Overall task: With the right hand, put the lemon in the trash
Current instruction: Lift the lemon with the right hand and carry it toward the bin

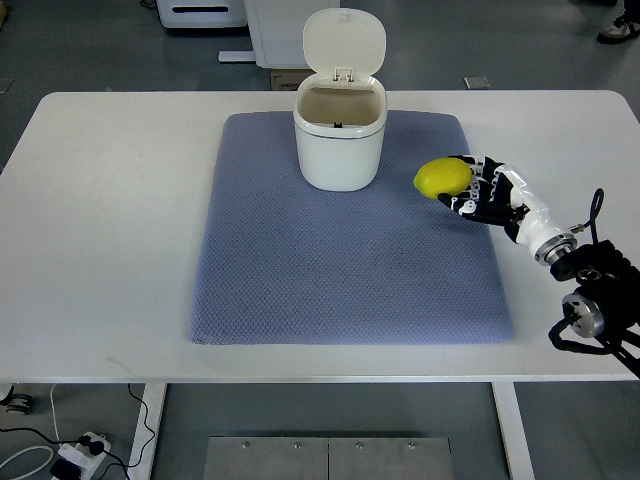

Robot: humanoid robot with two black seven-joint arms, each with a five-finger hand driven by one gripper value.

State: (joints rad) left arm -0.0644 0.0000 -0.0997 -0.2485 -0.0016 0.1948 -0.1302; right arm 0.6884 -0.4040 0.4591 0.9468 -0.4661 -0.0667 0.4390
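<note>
The right hand (pixel 478 190) is clamped on the lemon (pixel 442 177), holding it above the blue mat (pixel 340 270) at the trash bin's (pixel 339 140) four o'clock, whose lid stands open to receive the fruit.

The lemon (pixel 442 177) is bright yellow. My right hand (pixel 483 190) is black and white, and the arm behind it has a silver ring and black parts with black wires. The trash can (pixel 339 140) is creamy white on the outside, and its flipped-up lid (pixel 344 42) is creamy white too. Inside, the can looks light brown. The mat (pixel 330 260) is soft grey-blue with a tiny bumpy woven pattern all over it. The table (pixel 110 220) is plain white. The floor (pixel 100 50) is dull grey.
</note>
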